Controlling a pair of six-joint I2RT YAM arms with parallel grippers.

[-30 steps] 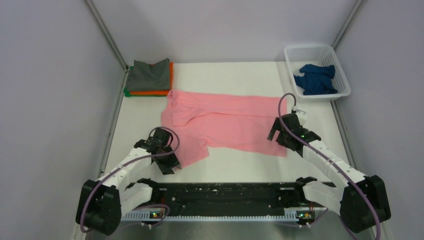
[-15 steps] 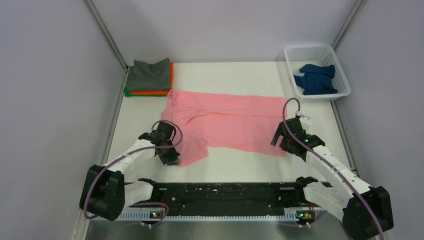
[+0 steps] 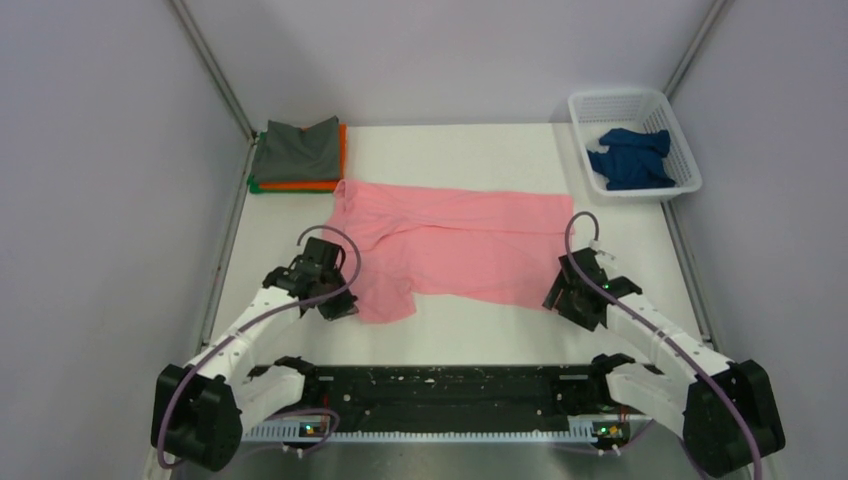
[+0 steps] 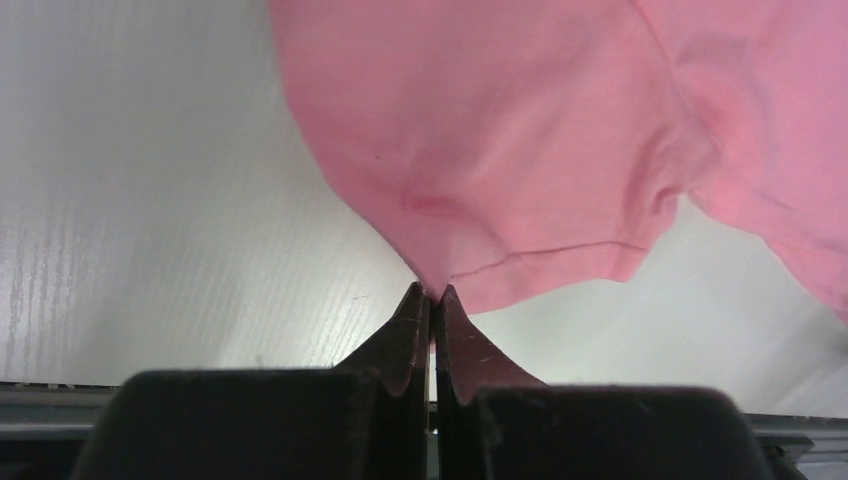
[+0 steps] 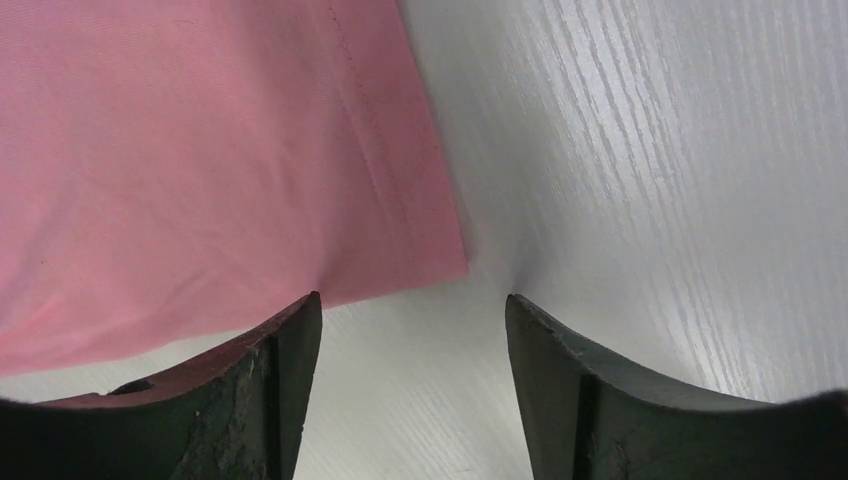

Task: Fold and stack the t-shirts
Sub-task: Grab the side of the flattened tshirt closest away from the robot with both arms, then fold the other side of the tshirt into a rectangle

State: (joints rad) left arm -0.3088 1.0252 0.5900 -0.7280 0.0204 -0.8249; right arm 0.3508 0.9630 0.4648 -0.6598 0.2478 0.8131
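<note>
The light pink t-shirt point(image 3: 450, 245) lies spread flat across the middle of the table point(image 3: 470, 345), with its length from left to right. I think it lies this way so that each arm can take one near corner and fold the near edge over. The stack of folded t-shirts point(image 3: 298, 155), dark grey on top of orange and green, waits at the far left corner. The navy blue t-shirt point(image 3: 630, 157) lies crumpled in the white lattice basket point(image 3: 600, 100) at the far right.

The left gripper point(image 4: 433, 292) has its fingers pressed together. They pinch a small peak of pink cloth at the hem of the near sleeve.

The right gripper point(image 5: 412, 305) has its fingers spread, low on the table. The near right corner of the shirt lies between them, and one finger seems to rest on the cloth. It holds nothing yet.
</note>
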